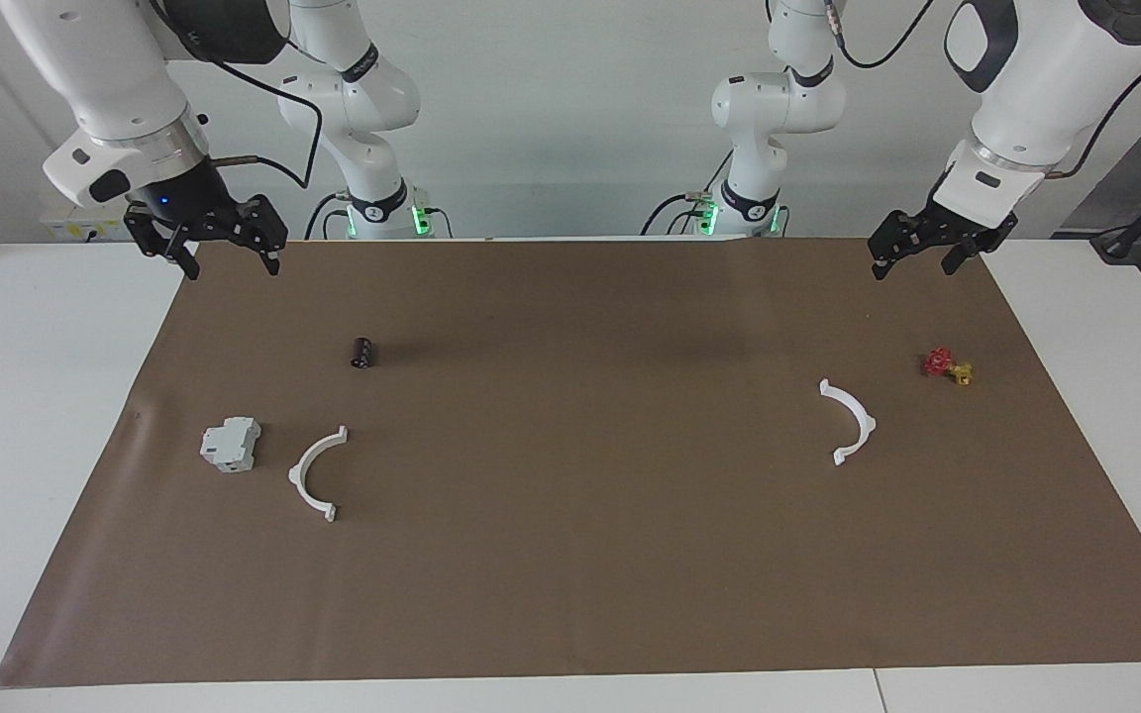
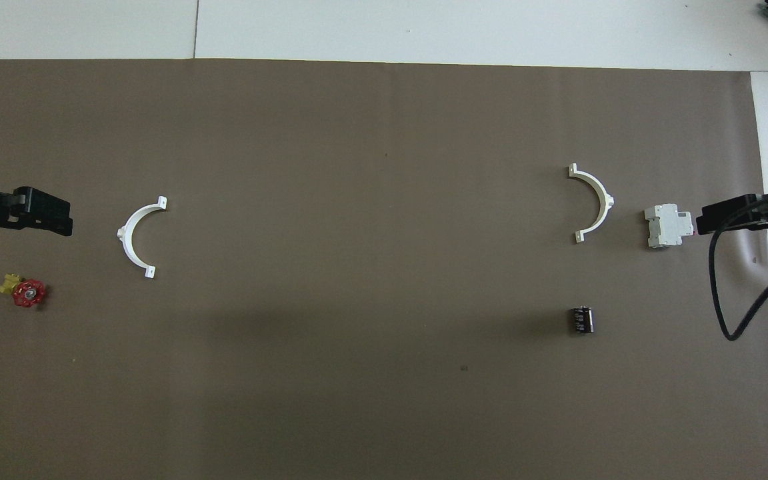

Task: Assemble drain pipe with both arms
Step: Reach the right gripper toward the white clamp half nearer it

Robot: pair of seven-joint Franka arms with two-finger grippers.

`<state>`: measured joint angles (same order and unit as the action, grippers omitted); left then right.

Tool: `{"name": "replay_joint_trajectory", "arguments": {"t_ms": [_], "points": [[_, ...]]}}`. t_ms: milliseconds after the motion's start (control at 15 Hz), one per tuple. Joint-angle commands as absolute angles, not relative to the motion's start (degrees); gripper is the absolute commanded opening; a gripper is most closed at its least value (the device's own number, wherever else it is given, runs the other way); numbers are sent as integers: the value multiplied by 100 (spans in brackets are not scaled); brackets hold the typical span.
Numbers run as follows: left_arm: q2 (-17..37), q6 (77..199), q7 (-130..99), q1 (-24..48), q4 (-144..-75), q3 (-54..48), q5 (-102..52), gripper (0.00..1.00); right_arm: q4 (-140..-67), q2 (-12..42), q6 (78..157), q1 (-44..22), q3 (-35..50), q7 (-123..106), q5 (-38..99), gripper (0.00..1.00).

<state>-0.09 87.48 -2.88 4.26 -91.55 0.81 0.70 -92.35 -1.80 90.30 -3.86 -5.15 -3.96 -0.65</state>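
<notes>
The drain pipe lies as two separate white half-ring arcs on the brown mat point(image 1: 570, 574). One arc point(image 1: 314, 476) point(image 2: 595, 203) rests toward the right arm's end, beside a grey-white block. The other arc point(image 1: 853, 423) point(image 2: 133, 237) rests toward the left arm's end. My right gripper point(image 1: 231, 259) point(image 2: 703, 223) hangs open high in the air over the mat's right end, holding nothing. My left gripper point(image 1: 914, 263) point(image 2: 64, 220) hangs open high over the mat's left end, also with nothing in it. Both arms wait apart from the arcs.
The grey-white boxy block point(image 1: 231, 443) point(image 2: 668, 225) sits on the mat beside the right arm's arc. A small black cylinder point(image 1: 363, 352) point(image 2: 581, 319) lies nearer to the robots than that arc. A red-and-yellow valve piece point(image 1: 947, 365) point(image 2: 25, 291) lies near the left arm's arc.
</notes>
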Motion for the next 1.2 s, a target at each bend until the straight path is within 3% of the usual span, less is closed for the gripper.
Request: {"name": "replay_joint_trajectory", "arguments": {"t_ms": [0,200,467,1133], "points": [[-70,8780,-352,501,-9158,141,18,100,-9220,-237,8947,-316,-483,-536,-132,100],[-70,8780,-343,492,-9158,141,18,100,-9403,-307,9166,-316,-475,-527,-106,100],[-70,8780,-334,492,-9158,149,18,100,-10317,-361,10421,-299,-475,-615,0,100],[-70,8789,-343,492,-9158,141,18,100,-10714,1915,13542,-88,-475,-2398,439,99]]}}
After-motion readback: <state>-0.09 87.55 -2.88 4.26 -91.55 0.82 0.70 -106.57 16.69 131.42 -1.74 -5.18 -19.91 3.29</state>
